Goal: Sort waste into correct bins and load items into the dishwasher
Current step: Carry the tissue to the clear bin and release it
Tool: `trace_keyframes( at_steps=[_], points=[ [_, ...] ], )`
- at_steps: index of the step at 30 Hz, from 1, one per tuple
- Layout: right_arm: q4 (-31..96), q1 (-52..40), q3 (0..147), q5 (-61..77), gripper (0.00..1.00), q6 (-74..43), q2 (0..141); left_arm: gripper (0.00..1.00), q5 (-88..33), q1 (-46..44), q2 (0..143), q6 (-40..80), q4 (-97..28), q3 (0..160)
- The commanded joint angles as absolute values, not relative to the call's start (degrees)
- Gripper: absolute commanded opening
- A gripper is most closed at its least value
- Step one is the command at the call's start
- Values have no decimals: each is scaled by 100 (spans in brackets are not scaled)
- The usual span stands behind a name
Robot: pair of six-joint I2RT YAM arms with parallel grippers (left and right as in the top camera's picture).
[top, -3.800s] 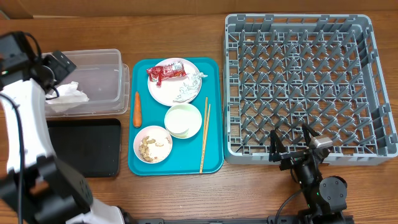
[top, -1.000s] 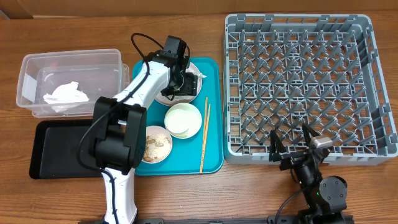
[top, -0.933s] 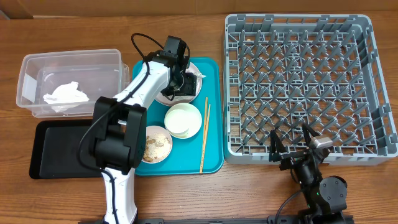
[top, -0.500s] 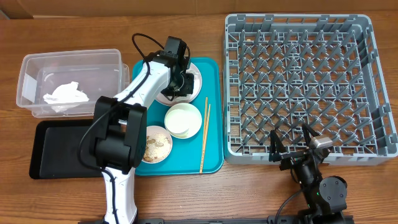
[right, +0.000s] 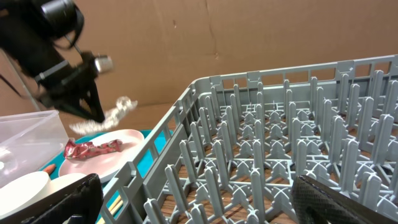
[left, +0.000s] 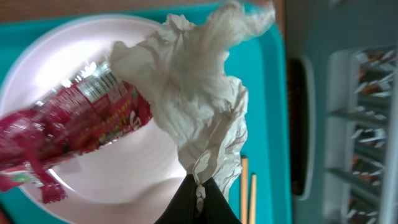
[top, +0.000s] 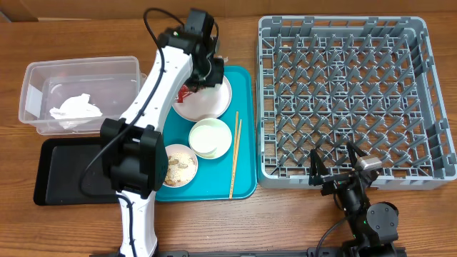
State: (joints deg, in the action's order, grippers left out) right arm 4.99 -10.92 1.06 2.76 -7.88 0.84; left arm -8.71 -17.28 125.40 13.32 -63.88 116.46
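Note:
My left gripper [left: 200, 190] is shut on the bottom tip of a crumpled white tissue [left: 199, 93], which hangs above the white plate [top: 203, 107]. In the right wrist view the tissue [right: 117, 111] is clear of the plate. A red-and-silver wrapper [left: 68, 134] still lies on the plate. Wooden chopsticks [top: 235, 153], an empty white bowl [top: 210, 137] and a bowl of beige scraps [top: 177, 165] rest on the teal tray [top: 246, 182]. My right gripper [top: 335, 163] stands open at the near edge of the grey dish rack [top: 346, 100], holding nothing.
A clear tub [top: 43, 75] at the left holds another white tissue [top: 73, 108]. A black tray [top: 71, 171] lies in front of it. My left arm stretches across the teal tray's left side and hides what is under it.
My left gripper shut on the tissue on the plate, then rose and drew toward the back of the table with it. The right arm has not moved.

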Motion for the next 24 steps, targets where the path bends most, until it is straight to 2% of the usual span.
trace_keyframes(
  at_steps=[1, 9, 24],
  points=[
    [460, -1074, 47, 311, 100, -770, 19, 4, -690, -1678, 12554, 1337, -6667, 12245],
    [460, -1074, 47, 311, 100, -770, 19, 4, -692, -967, 12554, 1616, -7336, 13135],
    [460, -1074, 47, 311, 100, -770, 19, 4, -683, 1210, 12554, 1844, -8346, 13170]
  ],
)
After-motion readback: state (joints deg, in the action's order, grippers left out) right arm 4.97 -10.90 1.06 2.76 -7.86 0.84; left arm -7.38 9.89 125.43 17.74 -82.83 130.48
